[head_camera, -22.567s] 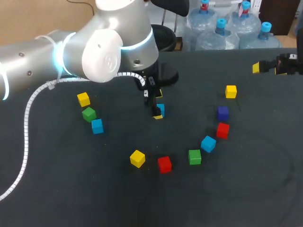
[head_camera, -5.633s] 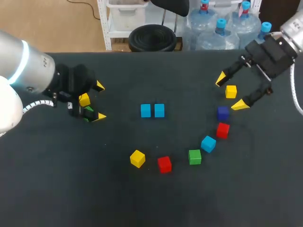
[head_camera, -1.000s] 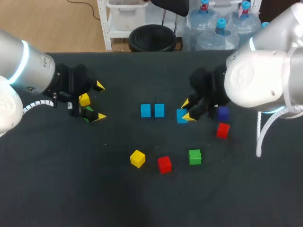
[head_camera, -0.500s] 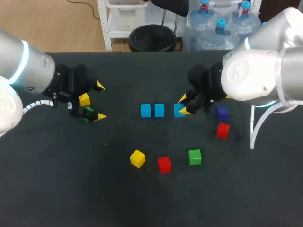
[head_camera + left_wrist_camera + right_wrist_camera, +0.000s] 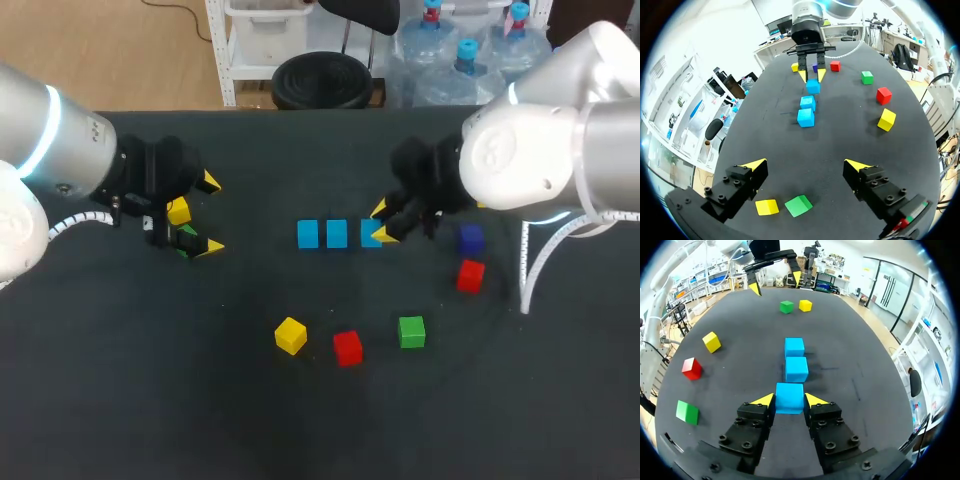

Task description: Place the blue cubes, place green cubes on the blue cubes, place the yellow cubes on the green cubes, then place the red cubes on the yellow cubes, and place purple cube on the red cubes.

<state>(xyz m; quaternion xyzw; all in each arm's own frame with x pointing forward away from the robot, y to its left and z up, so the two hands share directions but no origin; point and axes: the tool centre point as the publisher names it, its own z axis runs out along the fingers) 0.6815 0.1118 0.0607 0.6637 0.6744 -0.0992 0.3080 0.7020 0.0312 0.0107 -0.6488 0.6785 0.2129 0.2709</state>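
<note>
- The right gripper (image 5: 789, 401) is closed on a blue cube (image 5: 789, 397), with a yellow tip against each of two opposite sides. That grip holds the cube square to the row ahead.
- The cube sits in line with the two other blue cubes (image 5: 796, 369), just beside the nearer one. The row looks meant as the base layer, so a tight, even line would give the green cubes level seats.
- The held cube appears to be down at the tabletop (image 5: 150, 400), though I cannot tell whether it rests there. If it does, letting go seems the step in hand.
- The left gripper (image 5: 805, 165) is wide open and holds nothing. It hangs over a green cube (image 5: 799, 205) and a yellow cube (image 5: 767, 206), probably waiting there because green is the next layer.
- A second green cube (image 5: 411, 330), a second yellow cube (image 5: 291, 335), the red cubes (image 5: 348, 347) and the purple cube (image 5: 471, 238) lie loose, well apart from the row. This leaves room to work around it.
</note>
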